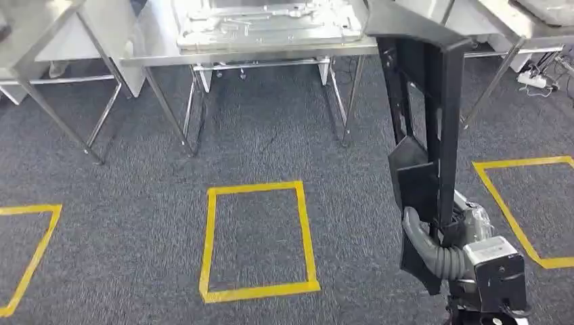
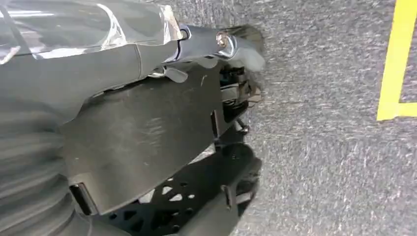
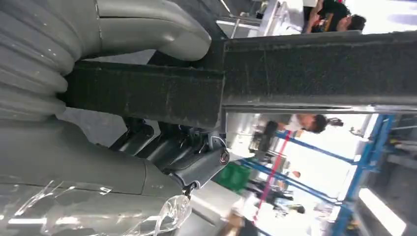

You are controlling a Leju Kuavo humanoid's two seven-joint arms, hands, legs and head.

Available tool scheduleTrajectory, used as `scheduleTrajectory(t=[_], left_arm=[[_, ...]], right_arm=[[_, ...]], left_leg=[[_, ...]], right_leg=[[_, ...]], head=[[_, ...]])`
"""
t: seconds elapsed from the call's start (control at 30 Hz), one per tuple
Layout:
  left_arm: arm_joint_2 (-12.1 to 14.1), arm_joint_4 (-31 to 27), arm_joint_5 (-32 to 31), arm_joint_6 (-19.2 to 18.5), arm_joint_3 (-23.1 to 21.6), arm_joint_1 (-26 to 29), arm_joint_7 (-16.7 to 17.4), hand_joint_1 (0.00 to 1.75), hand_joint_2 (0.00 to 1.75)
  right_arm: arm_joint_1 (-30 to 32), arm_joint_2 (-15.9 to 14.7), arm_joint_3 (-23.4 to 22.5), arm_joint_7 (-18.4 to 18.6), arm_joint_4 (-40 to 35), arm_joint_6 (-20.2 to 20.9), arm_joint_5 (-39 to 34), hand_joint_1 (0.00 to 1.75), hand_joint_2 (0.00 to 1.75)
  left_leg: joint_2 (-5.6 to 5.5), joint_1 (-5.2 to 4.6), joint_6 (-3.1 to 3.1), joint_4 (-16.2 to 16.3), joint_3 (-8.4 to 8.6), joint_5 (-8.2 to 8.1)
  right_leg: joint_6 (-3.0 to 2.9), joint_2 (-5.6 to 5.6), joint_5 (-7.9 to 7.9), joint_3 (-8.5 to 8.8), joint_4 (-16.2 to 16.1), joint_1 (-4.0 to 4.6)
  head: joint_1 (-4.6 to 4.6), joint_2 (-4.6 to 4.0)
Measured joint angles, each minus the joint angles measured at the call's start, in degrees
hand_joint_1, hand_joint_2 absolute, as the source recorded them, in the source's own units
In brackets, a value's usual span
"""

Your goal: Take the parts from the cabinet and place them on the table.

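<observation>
Midway through the carry, the right robot hand [image 1: 452,240] grips the part [image 1: 420,122]; next, reaching the surface [image 1: 152,51] ahead. Left robot hand's [image 2: 98,142] state: open.

Setting: industrial workshop or factory floor.
Floor: grey carpet [image 1: 135,223] marked with yellow tape boxes [image 1: 257,240], laid out as standing or placement zones.
Benches: steel tables [image 1: 257,51] on thin metal legs, set in a row.
Workpieces: pressed metal panel [image 1: 267,24] lying on the middle table.
Power: white power strip [image 1: 535,80] with cables on the floor at far right.
Background: blue steel racking [image 3: 364,162] and people [image 3: 305,122] in a bright hall, seen in the right wrist view.
</observation>
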Motion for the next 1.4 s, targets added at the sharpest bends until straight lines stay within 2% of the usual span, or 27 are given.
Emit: scheduleTrajectory(t=[0.07,0.1,0.13,0.17,0.23,0.27,0.33,0.43,0.5,0.57,0.6,0.63,0.7,0.77,0.8,0.83,0.9,0.93,0.97,1.0,1.07,1.13,1.2,1.27,1.3,1.33,1.4], left_arm=[[0.0,0.0,0.0,0.0,0.0,0.0,0.0,0.0,1.75],[0.0,0.0,0.0,0.0,0.0,0.0,0.0,0.0,1.75],[0.0,0.0,0.0,0.0,0.0,0.0,0.0,0.0,1.75],[0.0,0.0,0.0,0.0,0.0,0.0,0.0,0.0,1.75],[0.0,0.0,0.0,-0.1,0.0,0.0,0.0,0.0,1.75],[0.1,0.0,0.2,-0.1,0.0,0.0,0.0,0.0,1.75],[0.0,0.0,0.2,-0.2,0.0,-0.1,0.0,0.0,1.75],[0.1,0.0,0.2,-0.2,0.0,-0.1,0.0,0.0,1.75],[0.1,0.0,0.3,-0.2,0.0,-0.1,0.0,0.0,1.75],[0.1,0.0,0.3,0.0,0.0,-0.4,-0.3,0.0,1.75],[0.1,0.0,0.5,0.1,0.0,-0.7,-0.3,0.0,1.75],[0.1,0.0,0.6,0.1,0.0,-0.9,-0.3,0.0,1.75],[0.0,0.0,0.6,0.2,0.0,-0.8,-0.1,0.0,1.75],[0.1,0.0,0.6,0.2,0.0,-0.2,0.0,0.0,1.75],[0.1,0.0,0.6,0.2,0.0,-0.2,0.0,0.0,1.75],[0.1,0.0,0.7,0.2,0.0,-0.2,0.0,0.0,1.75],[0.1,0.0,0.7,0.3,0.0,-0.1,0.0,0.0,1.75],[0.0,0.0,0.7,0.3,0.0,-0.1,0.0,0.0,1.75],[0.0,0.0,0.7,0.2,0.0,0.0,0.0,0.0,1.75],[0.0,0.0,0.7,0.2,0.0,0.0,0.0,0.0,1.75],[-0.1,0.0,0.8,0.1,0.0,0.0,0.0,0.0,1.75],[-0.1,0.0,0.8,0.1,0.0,0.0,0.0,0.0,1.75],[-0.1,0.0,0.8,0.1,0.0,0.0,0.0,0.0,1.75],[0.0,0.0,0.8,0.0,0.0,0.0,0.0,0.0,1.75],[0.2,0.0,0.8,0.0,0.0,-0.1,0.0,0.0,1.75],[0.1,0.1,0.8,0.0,0.0,-0.1,0.0,0.0,1.75],[0.1,0.1,0.8,0.1,0.0,-0.1,0.0,0.0,1.75]], right_arm=[[0.7,-0.2,-0.4,0.2,-0.1,0.0,0.1,1.75,1.75],[1.0,-0.2,-0.4,0.2,-0.1,0.0,0.1,1.75,1.75],[1.3,-0.3,-0.4,0.2,-0.1,0.0,0.1,1.75,1.75],[1.5,-0.3,-0.6,0.2,-0.2,0.0,0.2,1.75,1.75],[1.7,-0.4,-1.0,0.3,-0.6,0.0,0.2,1.75,1.75],[1.9,-0.4,-1.2,0.2,-0.6,0.0,0.2,1.75,1.75],[2.0,-0.5,-1.3,0.3,-0.9,0.0,0.2,1.75,1.75],[2.0,-0.5,-1.6,0.3,-0.9,0.0,0.2,1.75,1.75],[2.0,-0.5,-1.9,0.2,-1.2,0.0,0.2,1.75,1.75],[2.1,-0.5,-2.0,0.1,-1.3,0.0,0.3,1.75,1.75],[2.2,-0.5,-2.1,0.1,-1.3,0.0,0.2,1.75,1.75],[2.2,-0.5,-2.1,0.1,-1.3,0.0,0.2,1.75,1.75],[2.2,-0.5,-2.2,0.1,-1.3,0.0,0.2,1.75,1.75],[2.2,-0.5,-2.4,0.1,-1.5,0.1,0.2,1.75,1.75],[2.2,-0.6,-2.5,0.0,-1.6,0.1,0.2,1.75,1.75],[2.3,-0.6,-2.6,0.0,-1.6,0.1,0.2,1.75,1.75],[2.3,-0.7,-2.6,0.0,-1.6,0.1,0.1,1.75,1.75],[2.3,-0.7,-2.8,-0.1,-1.6,0.1,0.1,1.75,1.75],[2.4,-0.8,-2.8,0.0,-1.7,0.1,0.1,1.75,1.75],[2.4,-0.8,-2.8,-0.1,-1.7,0.1,0.1,1.75,1.75],[2.6,-0.9,-2.9,-0.2,-1.7,0.0,0.0,1.75,1.75],[3.1,-0.9,-2.9,-0.2,-1.7,0.0,0.0,1.75,1.75],[3.1,-0.9,-2.9,-0.2,-1.7,0.0,0.0,1.75,1.75],[3.1,-0.9,-2.9,-0.2,-1.7,0.0,0.0,1.75,1.75],[3.2,-0.9,-2.9,-0.3,-1.7,-0.1,0.0,1.75,1.75],[3.3,-1.0,-3.0,-0.4,-1.8,-0.1,0.0,1.75,1.75],[3.7,-0.9,-3.1,-0.5,-1.8,-0.2,-0.1,1.75,1.75]], left_leg=[[-0.06,-0.15,0.26,0.0,0.35,-0.31],[-0.16,-0.19,0.32,0.1,0.44,-0.49],[-0.3,-0.18,0.23,0.1,0.72,-0.71],[-0.43,-0.15,0.13,0.2,1.1,-1.02],[-0.66,0.05,-0.36,0.5,2.06,-1.99],[-0.68,-0.24,-0.8,0.8,1.93,-2.55],[-0.71,-0.47,-0.89,1.3,1.69,-3.17],[-0.7,-0.18,-1.14,1.7,1.71,-3.8],[-0.31,0.08,-2.29,7.7,-1.03,-6.91],[-0.16,0.62,-2.91,17.7,-6.37,-10.79],[-0.14,0.69,-2.99,21.2,-8.43,-11.28],[-0.14,0.69,-2.92,21.4,-8.92,-10.37],[-0.14,0.56,-2.18,14.5,-6.26,-5.25],[0.1,-0.12,-0.25,4.0,-2.47,0.44],[0.46,-0.31,0.09,2.8,-1.52,-0.3],[0.56,-0.56,-0.44,1.6,-1.47,-0.51],[0.35,-0.73,-0.59,1.6,-1.79,-0.66],[0.32,-0.53,-0.51,0.9,-1.14,-0.43],[0.27,-0.09,-0.61,0.3,-0.33,-0.07],[0.25,0.03,-0.34,0.1,-0.1,-0.24],[0.22,0.08,0.11,0.1,0.3,-0.58],[0.03,0.2,-0.02,0.1,0.73,-1.05],[-0.21,0.7,-0.67,0.4,1.65,-1.91],[-0.31,1.24,-1.83,1.4,2.46,-3.48],[-0.42,0.54,-2.44,2.4,1.67,-4.62],[-0.38,0.9,-2.45,2.7,1.65,-5.21],[-0.45,0.72,-2.43,2.3,1.99,-5.4]], right_leg=[[0.08,0.13,-3.44,-5.35,9.3,0.08],[0.1,0.13,-3.58,-7.18,11.8,0.08],[0.11,0.12,-1.93,-7.45,11.0,0.08],[0.19,0.12,0.65,-6.31,7.8,0.06],[0.46,0.12,6.82,-1.25,-3.4,-0.21],[0.45,0.34,6.04,-0.11,-5.3,-0.22],[-0.52,0.45,6.0,-0.21,-5.7,-0.11],[-1.27,0.36,5.71,-0.13,-5.7,-0.31],[-1.7,0.21,5.49,0.08,-5.8,-0.27],[-1.92,0.12,5.26,0.16,-5.7,-0.26],[-1.91,0.05,5.11,0.31,-5.7,-0.26],[-1.93,0.04,4.93,0.57,-5.7,-0.25],[-1.87,0.16,4.5,1.46,-5.8,-0.1],[-1.87,0.18,4.17,2.05,-6.0,-0.24],[-1.65,0.43,3.97,1.99,-6.0,0.25],[-1.51,0.55,3.89,1.68,-6.0,0.06],[-1.07,0.29,3.89,1.79,-6.1,-0.28],[-0.55,0.28,3.67,2.03,-6.1,-0.04],[-0.55,0.26,3.14,1.79,-4.7,-0.34],[-0.48,0.31,1.64,0.5,-1.9,-0.12],[-0.25,0.33,-2.56,-4.7,7.8,-0.07],[0.15,0.31,-3.04,-8.15,12.8,-0.32],[0.92,0.28,1.62,-6.11,7.1,-0.74],[2.15,0.22,6.5,-1.38,-3.1,-1.61],[2.48,0.81,4.93,-0.83,-3.8,-1.52],[0.91,1.1,4.65,-1.0,-3.5,-1.53],[0.22,0.98,4.16,-1.07,-3.4,-1.49]], head=[[0.04,0.0],[0.04,0.0],[0.04,0.0],[0.04,0.0],[0.04,0.0],[0.04,-0.02],[0.02,0.0],[0.07,0.0],[0.0,0.0],[-0.02,0.0],[-0.04,0.0],[-0.02,-0.02],[-0.04,0.0],[-0.09,-0.02],[-0.07,0.0],[-0.07,0.0],[-0.09,0.0],[-0.07,0.0],[-0.02,0.0],[-0.02,0.0],[0.02,0.0],[0.02,0.0],[0.02,0.0],[0.02,0.0],[0.2,-0.02],[0.09,0.0],[0.07,0.0]])
